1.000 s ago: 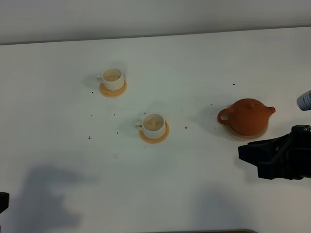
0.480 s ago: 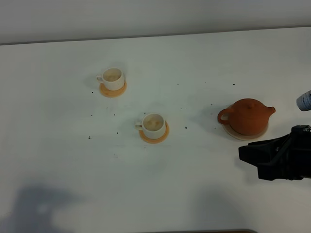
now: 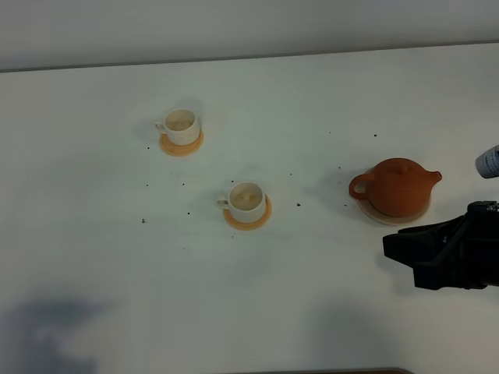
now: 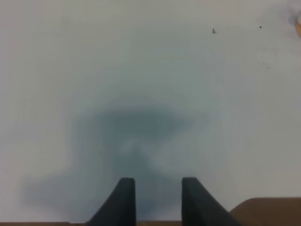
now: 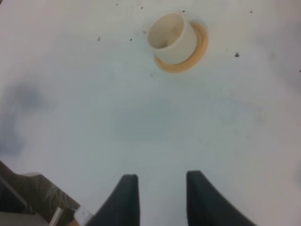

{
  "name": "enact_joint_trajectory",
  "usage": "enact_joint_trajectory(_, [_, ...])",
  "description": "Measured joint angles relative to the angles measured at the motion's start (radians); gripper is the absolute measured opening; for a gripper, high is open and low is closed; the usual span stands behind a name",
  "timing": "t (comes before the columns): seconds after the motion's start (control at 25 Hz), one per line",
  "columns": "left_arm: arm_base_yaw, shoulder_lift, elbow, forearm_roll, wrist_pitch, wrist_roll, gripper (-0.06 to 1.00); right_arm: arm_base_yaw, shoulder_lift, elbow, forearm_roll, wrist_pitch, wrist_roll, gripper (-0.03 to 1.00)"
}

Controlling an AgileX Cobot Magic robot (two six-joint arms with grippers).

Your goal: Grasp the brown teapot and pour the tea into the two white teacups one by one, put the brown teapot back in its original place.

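Observation:
The brown teapot point(image 3: 396, 185) stands upright on its pale beige coaster point(image 3: 373, 213) at the right of the table, handle toward the cups. Two white teacups sit on orange coasters: one far left point(image 3: 181, 125), one nearer the middle point(image 3: 248, 199). My right gripper point(image 3: 398, 257) hovers just in front of the teapot, apart from it. In the right wrist view the right gripper point(image 5: 160, 176) is open and empty, with the middle teacup point(image 5: 170, 32) ahead. My left gripper point(image 4: 157, 181) is open over bare table; the exterior high view does not show it.
A small white and dark object point(image 3: 489, 160) pokes in at the right edge, beyond the teapot. Dark specks dot the white tabletop point(image 3: 234, 296). A brown table edge point(image 4: 270, 212) shows near the left gripper. A soft shadow lies at the front left.
The left arm's shadow at the front left has slid down and faded, and the dark bit at the lower left edge is gone. The right gripper, teapot and cups have not moved.

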Motion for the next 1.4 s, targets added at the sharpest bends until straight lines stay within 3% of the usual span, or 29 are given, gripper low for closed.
enact_joint_trajectory(0.24, [0.000, -0.024, 0.000, 0.000, -0.005, -0.001, 0.24, 0.000, 0.000, 0.000, 0.000, 0.000, 0.000, 0.24])
enact_joint_trajectory(0.56, [0.000, -0.262, 0.000, 0.001, -0.005, -0.001, 0.24, 0.000, 0.000, 0.000, -0.001, 0.000, 0.000, 0.24])
enact_joint_trajectory(1.04, [0.000, -0.255, 0.001, 0.001, -0.007, -0.001, 0.24, 0.000, 0.000, -0.007, 0.023, -0.011, 0.000, 0.24])
enact_joint_trajectory(1.28, [0.000, -0.255, 0.001, 0.001, -0.007, -0.001, 0.25, 0.000, 0.042, -0.149, 0.001, -0.014, 0.016, 0.24])
enact_joint_trajectory(1.4, [0.000, -0.255, 0.001, 0.001, -0.007, -0.001, 0.25, 0.000, 0.129, -0.272, -0.102, -0.007, 0.110, 0.24])
